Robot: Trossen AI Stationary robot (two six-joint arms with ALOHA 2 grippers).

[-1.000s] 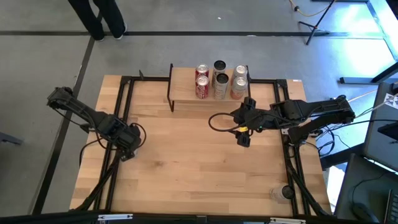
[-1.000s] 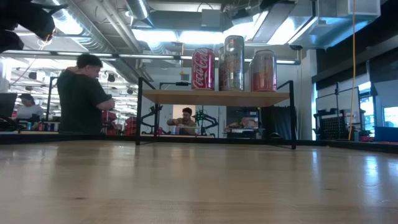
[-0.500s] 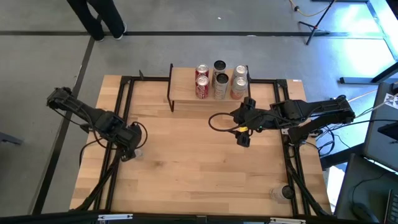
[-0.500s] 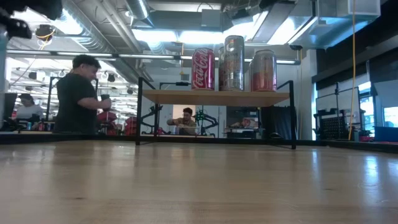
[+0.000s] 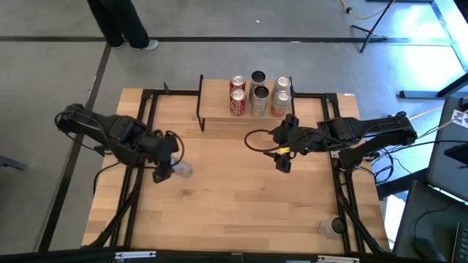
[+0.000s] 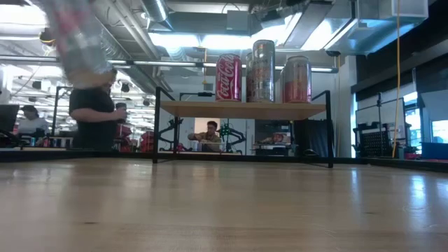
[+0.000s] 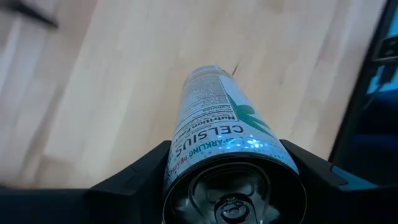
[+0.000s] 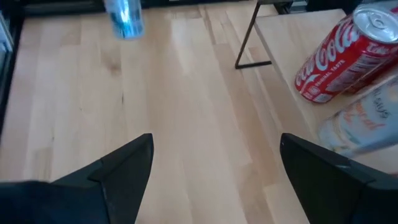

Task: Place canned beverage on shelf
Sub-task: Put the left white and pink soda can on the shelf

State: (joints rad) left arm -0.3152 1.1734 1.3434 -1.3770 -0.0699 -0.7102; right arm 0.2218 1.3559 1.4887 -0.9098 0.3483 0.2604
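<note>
- Silver Celsius can (image 7: 219, 140) has come up off the tabletop (image 5: 234, 197) since before, gripped tight in the left hand (image 5: 170, 168).
- Right hand (image 5: 284, 162), fingers wide apart and holding nothing, waits at the shelf's (image 5: 219, 98) 5 o'clock.

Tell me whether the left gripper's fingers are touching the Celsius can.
Touching. In the left wrist view the left gripper has a dark finger pressed against each side of the Celsius can, with no gap on either side.
</note>
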